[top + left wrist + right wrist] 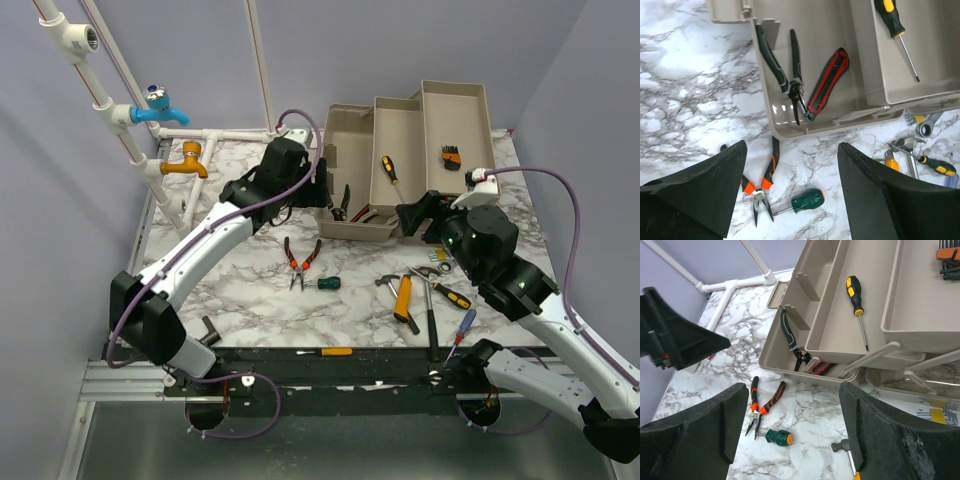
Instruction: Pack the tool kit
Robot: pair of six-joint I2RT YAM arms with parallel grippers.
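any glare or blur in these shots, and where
Left wrist: small white glints on the toolbox inner wall beside the black pliers, contents sharp. Right wrist: its own fingers dark with little detail, the yellow-handled screwdriver crisp. Top external: even light, soft shadows.

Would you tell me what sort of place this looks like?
Probably a robotics test booth: plain lilac walls around a marble-patterned table, dummy white pipes with taps, a toolbox laid open.

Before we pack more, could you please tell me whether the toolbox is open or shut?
Open: the toolbox shows trays folded out and pliers in its bottom.
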